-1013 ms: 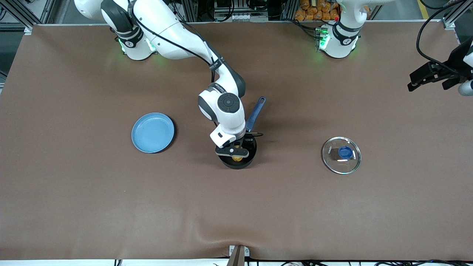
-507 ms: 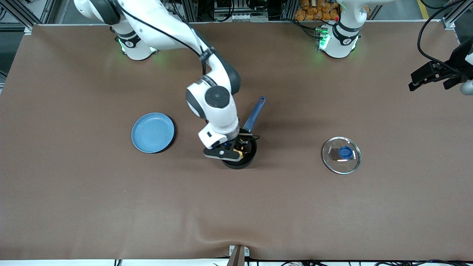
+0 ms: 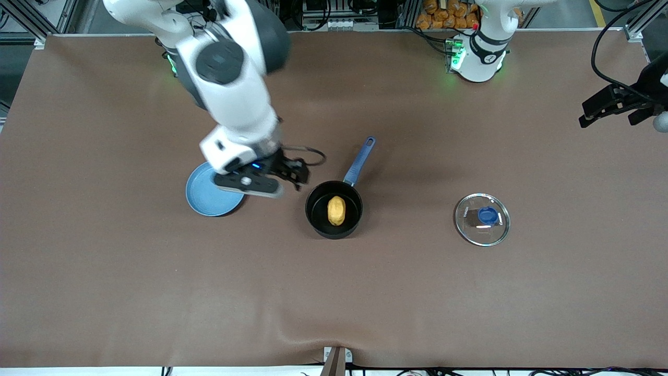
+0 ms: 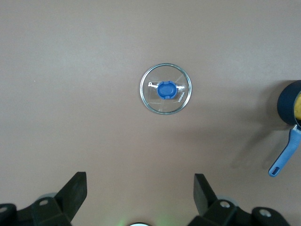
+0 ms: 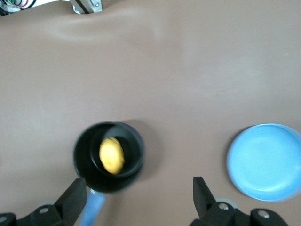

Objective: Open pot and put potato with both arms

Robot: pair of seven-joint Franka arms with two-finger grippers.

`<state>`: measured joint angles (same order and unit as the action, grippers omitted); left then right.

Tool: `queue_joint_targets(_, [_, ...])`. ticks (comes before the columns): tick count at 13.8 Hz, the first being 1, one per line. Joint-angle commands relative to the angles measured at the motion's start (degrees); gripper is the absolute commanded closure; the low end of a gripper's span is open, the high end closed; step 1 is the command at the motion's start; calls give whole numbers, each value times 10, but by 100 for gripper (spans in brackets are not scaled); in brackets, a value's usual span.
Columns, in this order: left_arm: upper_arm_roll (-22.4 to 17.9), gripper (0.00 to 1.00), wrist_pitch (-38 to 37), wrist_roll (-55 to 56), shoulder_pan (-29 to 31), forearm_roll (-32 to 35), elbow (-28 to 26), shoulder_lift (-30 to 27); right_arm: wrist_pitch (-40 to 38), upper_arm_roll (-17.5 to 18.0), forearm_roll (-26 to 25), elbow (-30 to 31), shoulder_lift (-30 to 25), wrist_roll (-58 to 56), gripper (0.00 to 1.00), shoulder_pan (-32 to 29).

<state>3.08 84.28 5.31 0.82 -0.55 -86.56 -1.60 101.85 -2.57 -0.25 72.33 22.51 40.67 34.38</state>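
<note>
Front view: potato [image 3: 336, 210] lies inside the pot [image 3: 334, 210], mid counter [image 3: 104, 292], blue pot handle [image 3: 360, 159] pointing toward the robots' bases. Glass lid [image 3: 481, 219] lies flat on the counter, well apart from the pot, toward the left arm's end. Blue plate [image 3: 209, 196] bare, toward the right arm's end.

Right tool [image 3: 271, 177] is up in the air, over the counter between plate and pot, partly above the plate's edge. Right wrist view shows its two fingers [image 5: 75, 197] spread wide, nothing between them, pot and potato [image 5: 112, 155] below.

Left tool [image 3: 608, 107] hangs high over the counter's edge at the left arm's end; left arm waits. Left wrist view: fingers [image 4: 75, 190] wide apart, empty, lid [image 4: 165, 88] straight below and the pot [image 4: 289, 102] at the picture's edge.

Judged state: lid off, potato in, task looks about done.

Risks from here: the right tool, if it swings low on its way out, could catch the pot rim or handle and tip or slide the pot, rolling the potato out. It could also nudge the plate beneath it. Left arm is far from everything, little risk there.
</note>
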Motion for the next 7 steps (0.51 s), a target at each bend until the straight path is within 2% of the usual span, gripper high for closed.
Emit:
queue_joint_targets(1, [0,0,-7,1,1,-1,4,-5,-30,18,-5,61,-89,-75,0,-61])
queue_joint_targets(3, [0,0,-7,1,1,-1,4,-5,-62,18,-4,95,-142,-154,0,-108])
queue_joint_targets(7, [0,0,-7,1,1,-1,4,-5,-132,19,-4,105,-191,-312,0,-223])
